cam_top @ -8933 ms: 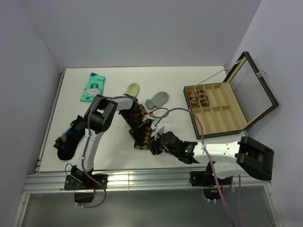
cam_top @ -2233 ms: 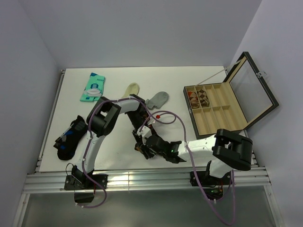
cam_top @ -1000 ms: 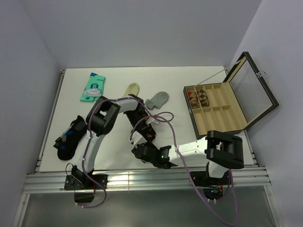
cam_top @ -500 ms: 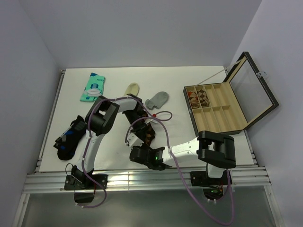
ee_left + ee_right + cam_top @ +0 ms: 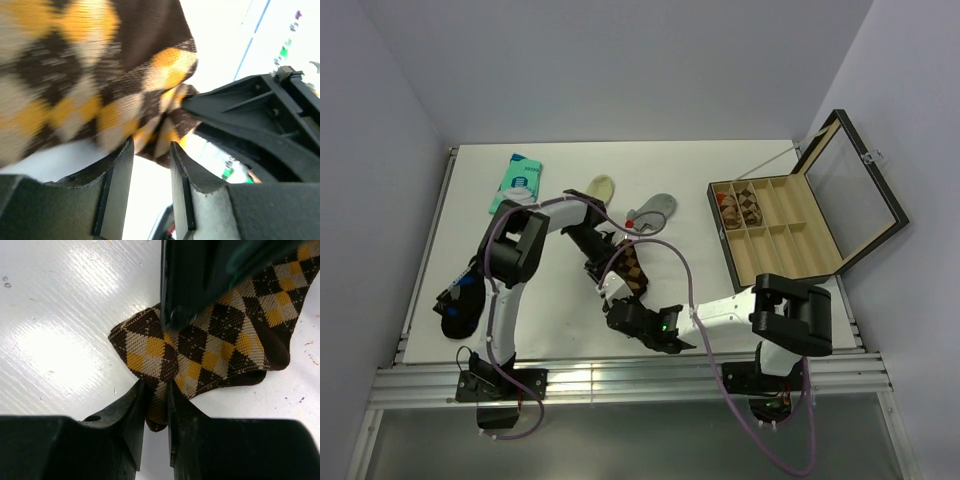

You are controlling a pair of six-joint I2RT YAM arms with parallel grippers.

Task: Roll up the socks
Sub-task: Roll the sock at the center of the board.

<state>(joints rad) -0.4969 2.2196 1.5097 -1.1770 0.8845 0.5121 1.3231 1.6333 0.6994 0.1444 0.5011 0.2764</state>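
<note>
The dark-brown argyle sock (image 5: 632,272) lies folded on the white table, between the two arms. My right gripper (image 5: 156,390) is shut on its near folded edge, with fabric pinched between the pads. In the top view the right gripper (image 5: 620,306) sits just in front of the sock. My left gripper (image 5: 150,147) stands open beside the argyle sock (image 5: 100,75); bare table shows between its fingers and the sock's edge reaches just between their tips. In the right wrist view a black left finger (image 5: 200,275) rests over the argyle sock (image 5: 210,335). A cream sock (image 5: 601,187) and a grey sock (image 5: 655,208) lie further back.
An open wooden box (image 5: 790,235) with compartments stands at the right, rolled socks (image 5: 738,207) in its back-left cells. A teal-and-white packet (image 5: 516,183) lies at the back left. A dark sock with blue (image 5: 465,295) lies near the left edge.
My right gripper has closed on the argyle sock's near edge. My left gripper has let go and opened, and the left arm's elbow has swung to the left.
</note>
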